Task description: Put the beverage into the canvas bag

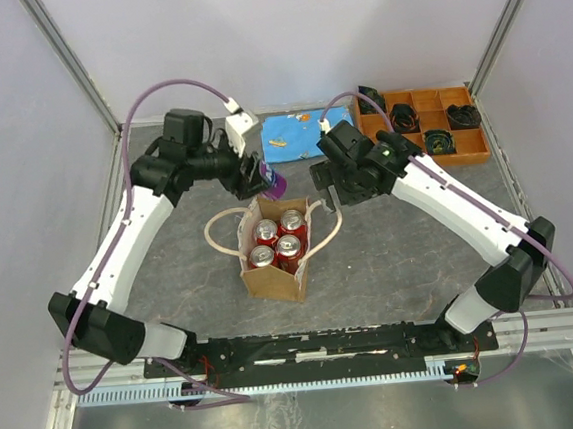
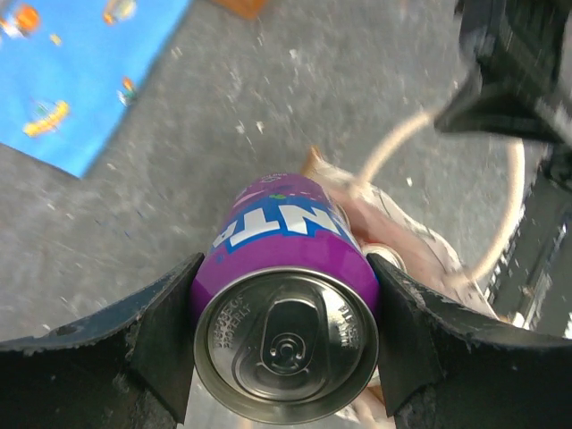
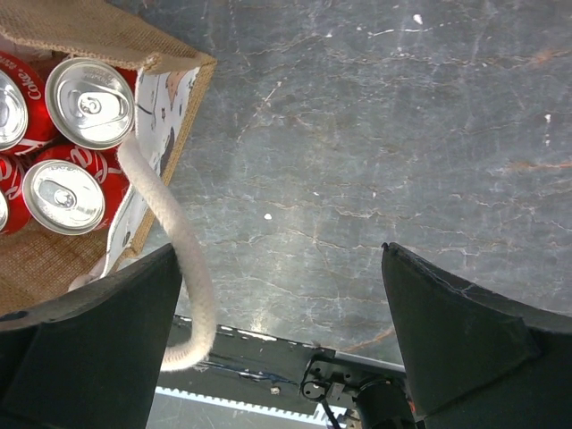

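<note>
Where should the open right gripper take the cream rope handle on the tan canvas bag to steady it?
Grip the cream rope handle mid-loop, where it arcs clear of the wall of the tan canvas bag. Come down from the bag's right side with the right gripper straddling the rope, which is thin and lies beside one finger.

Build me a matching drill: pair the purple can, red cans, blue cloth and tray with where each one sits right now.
Things:
1. purple can
2. red cans
3. blue cloth
4. tray

Places:
A. inside the bag
B. far right corner
C. in the left hand
D. far side, middle

Pairs: 1-C, 2-A, 3-D, 4-B
</note>
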`<action>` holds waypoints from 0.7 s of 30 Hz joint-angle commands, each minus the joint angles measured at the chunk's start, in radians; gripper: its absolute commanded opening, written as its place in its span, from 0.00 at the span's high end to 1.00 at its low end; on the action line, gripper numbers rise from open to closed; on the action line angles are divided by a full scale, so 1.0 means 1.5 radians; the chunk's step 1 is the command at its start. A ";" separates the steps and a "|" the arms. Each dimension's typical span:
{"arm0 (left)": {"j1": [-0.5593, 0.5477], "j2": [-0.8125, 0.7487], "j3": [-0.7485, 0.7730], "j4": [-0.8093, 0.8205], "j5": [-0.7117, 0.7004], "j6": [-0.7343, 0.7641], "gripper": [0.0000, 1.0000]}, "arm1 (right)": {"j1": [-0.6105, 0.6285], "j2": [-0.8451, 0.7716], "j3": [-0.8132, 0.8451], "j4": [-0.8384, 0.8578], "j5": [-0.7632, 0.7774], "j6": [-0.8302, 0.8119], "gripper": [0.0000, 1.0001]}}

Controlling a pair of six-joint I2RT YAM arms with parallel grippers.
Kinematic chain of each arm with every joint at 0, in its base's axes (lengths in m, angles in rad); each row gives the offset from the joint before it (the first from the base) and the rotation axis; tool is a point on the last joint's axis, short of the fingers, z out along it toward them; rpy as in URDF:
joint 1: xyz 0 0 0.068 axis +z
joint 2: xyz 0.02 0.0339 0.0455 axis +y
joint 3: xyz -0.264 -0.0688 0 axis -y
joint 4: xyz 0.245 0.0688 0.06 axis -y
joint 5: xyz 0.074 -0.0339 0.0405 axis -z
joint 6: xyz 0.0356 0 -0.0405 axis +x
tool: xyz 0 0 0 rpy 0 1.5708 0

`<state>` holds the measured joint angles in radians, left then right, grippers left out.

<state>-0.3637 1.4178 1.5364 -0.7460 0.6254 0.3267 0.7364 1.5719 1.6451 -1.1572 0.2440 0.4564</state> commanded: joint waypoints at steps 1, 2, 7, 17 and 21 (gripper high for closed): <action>-0.053 -0.078 -0.047 0.007 -0.029 0.034 0.97 | -0.008 -0.053 -0.007 0.020 0.065 0.024 0.01; -0.069 -0.085 -0.059 0.002 -0.035 0.039 0.97 | -0.009 -0.057 -0.008 0.020 0.074 0.027 0.01; -0.161 -0.111 -0.117 -0.024 -0.068 0.066 0.97 | -0.020 -0.068 -0.007 0.024 0.094 0.028 0.01; -0.251 -0.128 -0.173 -0.085 -0.118 0.151 0.97 | -0.027 -0.080 -0.027 0.024 0.086 0.039 0.01; -0.261 -0.124 -0.185 -0.086 -0.123 0.159 0.97 | -0.027 -0.083 -0.034 0.025 0.082 0.044 0.01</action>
<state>-0.7422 1.2797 1.2522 -0.9180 0.4450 0.5018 0.6983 1.4868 1.5993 -1.1534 0.3492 0.5007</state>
